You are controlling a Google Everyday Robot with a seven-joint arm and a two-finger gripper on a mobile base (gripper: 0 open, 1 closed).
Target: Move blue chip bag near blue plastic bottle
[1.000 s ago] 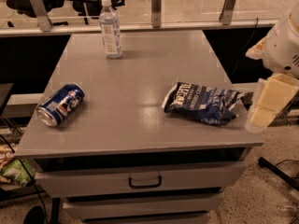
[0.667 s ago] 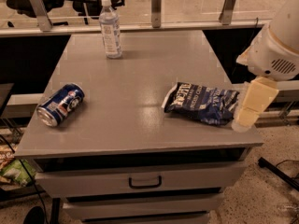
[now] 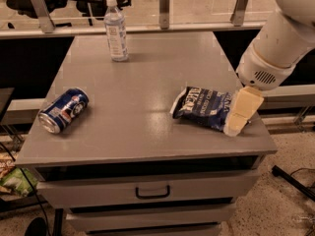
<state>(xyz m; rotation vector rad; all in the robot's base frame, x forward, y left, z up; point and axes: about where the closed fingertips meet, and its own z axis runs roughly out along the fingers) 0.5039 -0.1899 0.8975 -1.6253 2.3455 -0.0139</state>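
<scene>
The blue chip bag [image 3: 205, 106], a crinkled dark navy foil bag with white lettering, lies flat at the right front of the grey table [image 3: 142, 82]. The blue plastic bottle [image 3: 115, 30], clear with a white cap and pale label, stands upright at the back of the table, left of centre. My gripper [image 3: 241, 113] hangs from the white arm at the right, its cream-coloured fingers pointing down over the bag's right end, close above or touching it.
A blue soda can [image 3: 63, 110] lies on its side at the left front of the table. Drawers [image 3: 152, 191] sit under the tabletop. A rail with metal posts [image 3: 164, 6] runs behind the table. Cables lie on the floor at right.
My arm has moved left and in over the table, bringing the gripper from beside the table's right edge to the right end of the chip bag. The bag, bottle and can have not moved.
</scene>
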